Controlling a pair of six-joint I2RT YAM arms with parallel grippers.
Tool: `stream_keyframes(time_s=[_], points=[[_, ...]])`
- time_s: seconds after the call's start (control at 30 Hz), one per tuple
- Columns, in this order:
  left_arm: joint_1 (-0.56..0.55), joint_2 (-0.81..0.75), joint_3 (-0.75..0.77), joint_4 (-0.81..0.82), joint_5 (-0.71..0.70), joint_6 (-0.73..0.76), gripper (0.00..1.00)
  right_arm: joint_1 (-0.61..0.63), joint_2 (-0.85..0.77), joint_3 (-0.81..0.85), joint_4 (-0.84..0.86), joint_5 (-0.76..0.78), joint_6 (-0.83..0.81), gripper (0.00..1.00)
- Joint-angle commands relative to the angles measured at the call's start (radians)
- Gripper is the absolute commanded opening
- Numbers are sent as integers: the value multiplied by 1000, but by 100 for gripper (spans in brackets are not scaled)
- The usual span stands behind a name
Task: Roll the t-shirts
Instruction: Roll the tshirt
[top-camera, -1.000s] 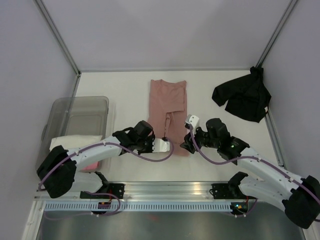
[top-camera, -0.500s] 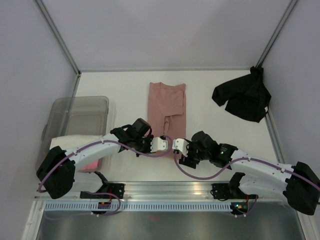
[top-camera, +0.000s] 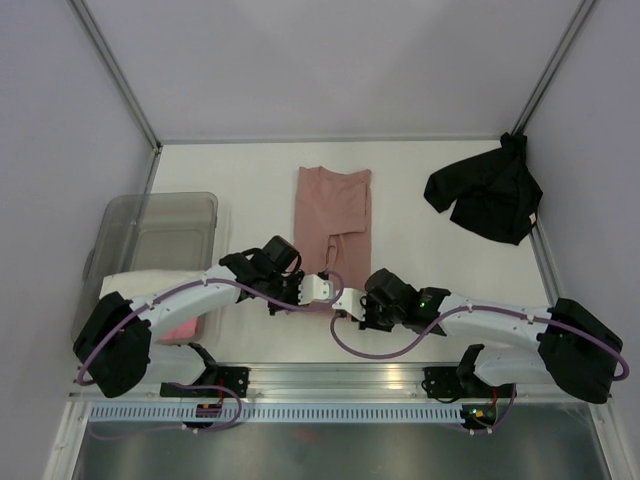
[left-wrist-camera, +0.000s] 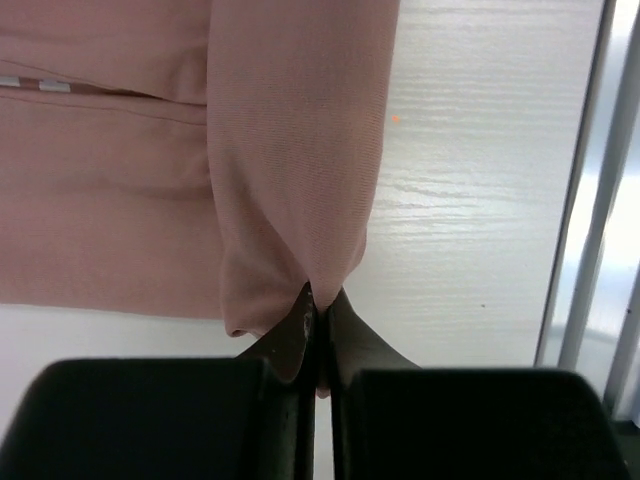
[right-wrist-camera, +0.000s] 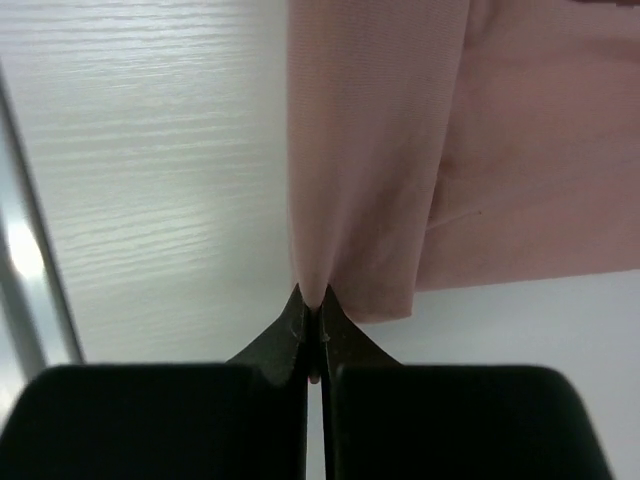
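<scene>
A salmon-pink t-shirt (top-camera: 333, 212) lies folded into a narrow strip in the middle of the table. Its near hem is pinched by both grippers, which sit side by side. My left gripper (top-camera: 322, 288) is shut on the hem's left part, and the cloth (left-wrist-camera: 290, 150) rises from between its fingertips (left-wrist-camera: 320, 308). My right gripper (top-camera: 345, 302) is shut on the hem beside it, with a fold of the cloth (right-wrist-camera: 370, 150) squeezed between its fingertips (right-wrist-camera: 312, 305). A black t-shirt (top-camera: 487, 195) lies crumpled at the far right.
A translucent grey bin (top-camera: 165, 215) stands at the left, with a cream roll (top-camera: 135, 284) and a bright-pink one (top-camera: 182, 330) at its near end. A metal rail (left-wrist-camera: 590, 200) runs along the table's near edge, close behind both grippers.
My right arm has moved nearer and down, from the shirt's right side to its near hem, and has shut on the cloth. My left gripper has kept its grip and barely moved.
</scene>
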Motion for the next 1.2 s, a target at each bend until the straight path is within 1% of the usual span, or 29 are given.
stream_keyframes(time_s=[0.0, 0.03, 0.1, 0.17, 0.2, 0.33, 0.37, 0.43, 0.57, 0.77, 0.87, 0.9, 0.97, 1.1, 1.17], points=[[11, 13, 32, -144, 96, 44, 2, -27, -84, 51, -127, -159, -62, 0], [11, 14, 30, -160, 108, 52, 2, -43, -101, 60, -180, -187, -72, 0], [11, 19, 35, -195, 145, 73, 2, -73, -96, 100, -233, -256, -97, 0], [12, 28, 55, -254, 182, 95, 2, -107, -57, 131, -308, -357, -117, 0], [12, 40, 62, -269, 190, 100, 2, -151, -41, 147, -332, -389, -132, 0], [41, 88, 90, -310, 199, 118, 2, -210, 18, 183, -342, -471, -128, 0], [47, 97, 101, -311, 197, 120, 2, -242, 28, 190, -333, -466, -111, 0], [64, 142, 115, -307, 190, 118, 2, -262, 63, 195, -290, -437, -56, 1], [104, 237, 182, -301, 165, 86, 2, -281, 158, 250, -291, -402, -51, 2], [176, 344, 273, -301, 148, 41, 2, -354, 242, 261, -229, -434, -62, 4], [178, 384, 290, -301, 118, 24, 2, -367, 270, 278, -224, -430, -45, 12], [178, 390, 290, -303, 113, 15, 2, -368, 276, 279, -218, -411, -30, 19], [178, 402, 288, -303, 111, 11, 3, -376, 269, 287, -213, -401, 10, 29], [178, 415, 294, -303, 116, -12, 4, -417, 171, 304, -204, -402, 81, 37], [178, 424, 305, -303, 110, -25, 5, -439, 103, 310, -213, -390, 104, 38]])
